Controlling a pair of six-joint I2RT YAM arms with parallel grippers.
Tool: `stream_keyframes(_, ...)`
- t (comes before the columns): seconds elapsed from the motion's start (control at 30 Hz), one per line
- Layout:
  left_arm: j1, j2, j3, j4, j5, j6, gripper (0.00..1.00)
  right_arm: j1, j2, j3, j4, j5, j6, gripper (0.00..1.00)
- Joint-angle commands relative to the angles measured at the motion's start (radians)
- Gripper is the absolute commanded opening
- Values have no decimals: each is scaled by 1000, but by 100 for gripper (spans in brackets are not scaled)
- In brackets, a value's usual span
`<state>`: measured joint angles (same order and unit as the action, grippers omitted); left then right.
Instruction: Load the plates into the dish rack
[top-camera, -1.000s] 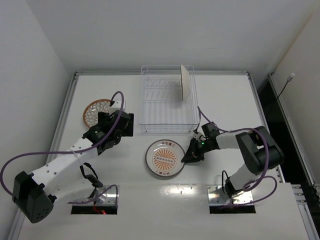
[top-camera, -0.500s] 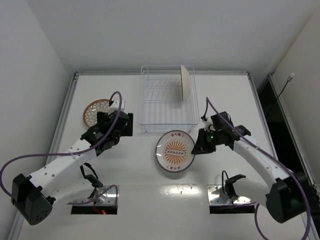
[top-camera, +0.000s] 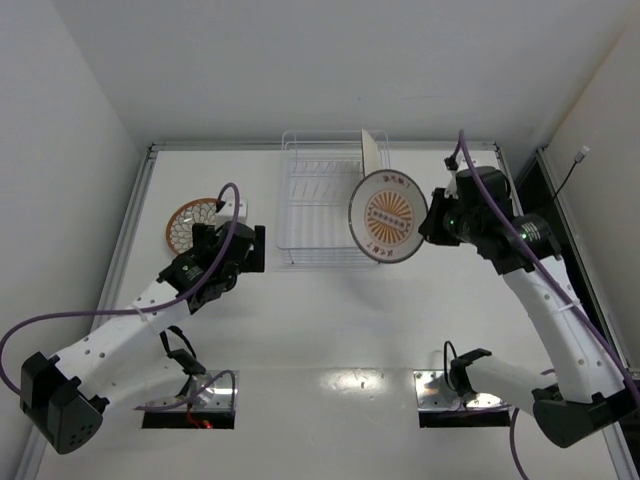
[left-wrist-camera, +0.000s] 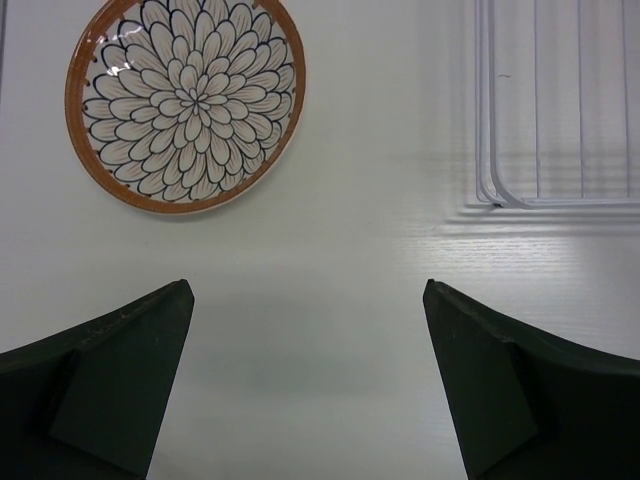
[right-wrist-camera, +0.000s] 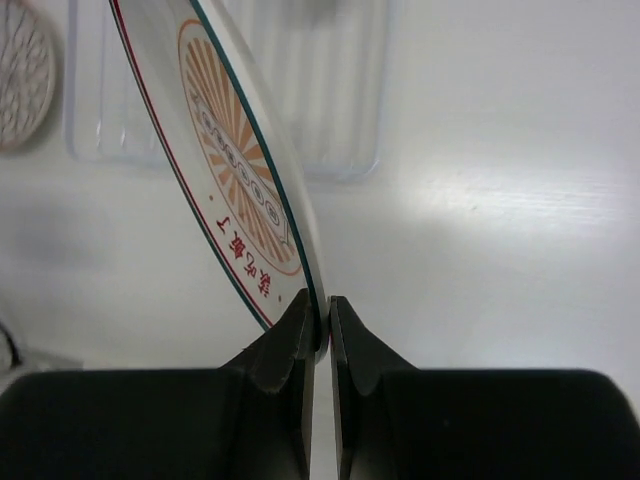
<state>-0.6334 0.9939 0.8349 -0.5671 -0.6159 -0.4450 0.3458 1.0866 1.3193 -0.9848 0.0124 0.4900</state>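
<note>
White plate (top-camera: 388, 215) w/ orange sunburst centre is clamped by its rim in the right claw (top-camera: 432, 222). In the wrist view both fingertips (right-wrist-camera: 300, 335) are squeezed together on the plate's edge. The plate rises up and to the left from the claw (right-wrist-camera: 318, 325), tilted, w/ its patterned face and red lettering in view. From the top cam it hangs in the air just left of the claw, off the table (top-camera: 330, 330), standing on edge w/ its face toward the cam. It overlaps the near right corner of the rack (top-camera: 300, 200) in that view. Can't tell if it touches the wires.

The rack sits left of the right claw and a bit beyond it. A cream-backed plate (top-camera: 372, 165) stands upright at the rack's far right side, up-left of the right claw and past the held plate.

Left claw (top-camera: 245, 248) is spread wide apart w/ nothing between the fingers. Its wrist view shows only bare tabletop in the gap (left-wrist-camera: 305, 300). The petal plate (left-wrist-camera: 185, 105), brown-rimmed, lies flat on the table ahead-left of this claw and apart from it. A rack corner (left-wrist-camera: 500, 195) shows ahead-right, also apart. From above, the petal plate (top-camera: 192, 222) is just left of the left claw, partly hidden behind it.
</note>
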Motion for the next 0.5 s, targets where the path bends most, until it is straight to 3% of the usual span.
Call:
stream_keyframes(0.0,1,-29,12,29,11,11,100,21,21,3,164,274,105,0)
stream_keyframes(0.13,-19,-40,3,38,22,11,100,97,68,-57,381,472,191,0)
stream_keyframes(0.2,-19,-40,3,47,47,22,100,159,139,-33,393,611,217,0)
stream_keyframes(0.3,-19,-40,3,56,79,22,100,246,228,85,403,797,217,0)
stream_keyframes(0.47,-38,-60,3,56,79,22,100,332,517,412,241,1045,228,0)
